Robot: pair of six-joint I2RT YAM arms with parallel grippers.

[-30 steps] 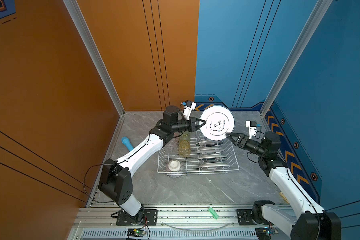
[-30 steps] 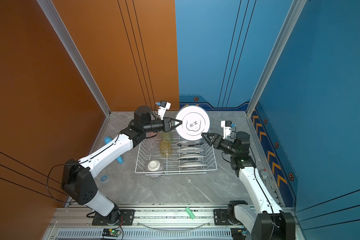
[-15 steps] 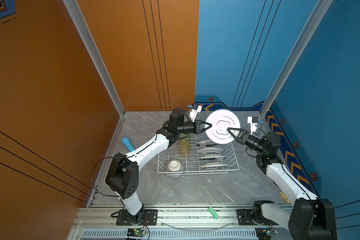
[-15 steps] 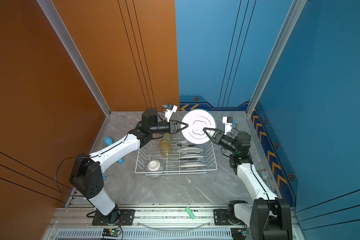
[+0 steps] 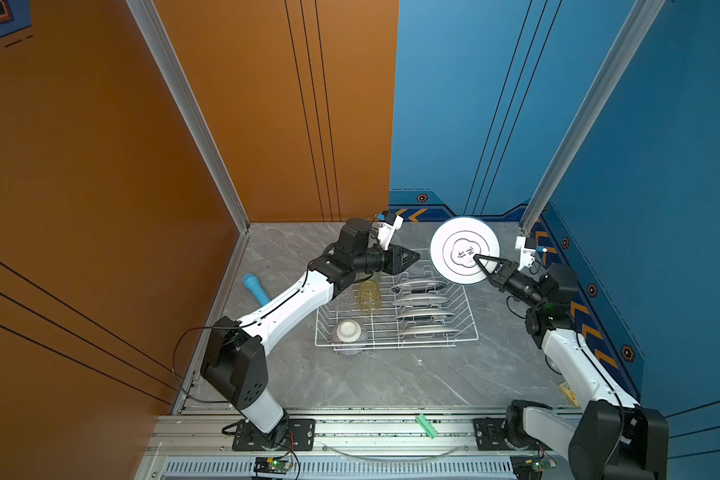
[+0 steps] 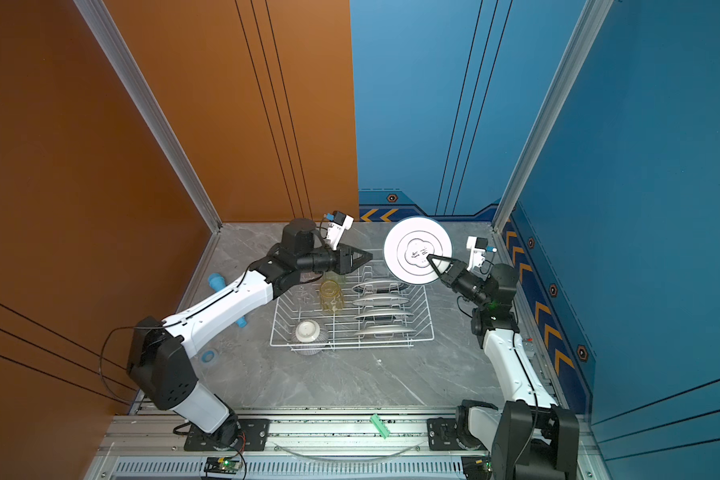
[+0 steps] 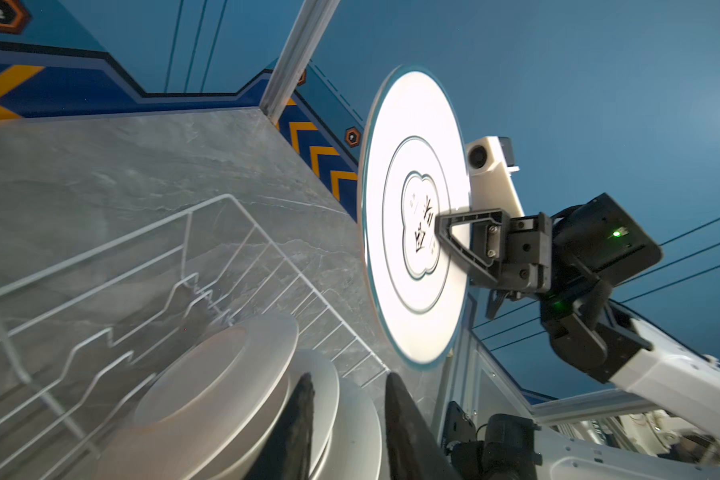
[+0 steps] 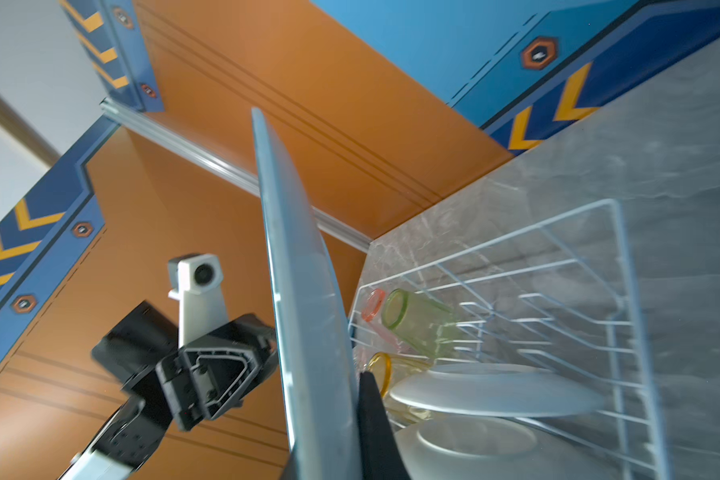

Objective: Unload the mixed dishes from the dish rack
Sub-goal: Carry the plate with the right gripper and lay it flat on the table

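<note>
Handover done: the right tool (image 5: pixel 476 258) is now pinching the upright plate (image 5: pixel 449 243) in the air by the far corner of the dish rack (image 5: pixel 469 313), while the left tool (image 5: pixel 415 257), spread and empty, is backing off, free for more dishes.

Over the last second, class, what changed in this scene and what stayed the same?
The right fingers closed on the plate; the left fingers let go. The plate shifted slightly right, still upright in the air. The four plates in the dish rack, the yellow tumbler and the bowl stayed put.
</note>
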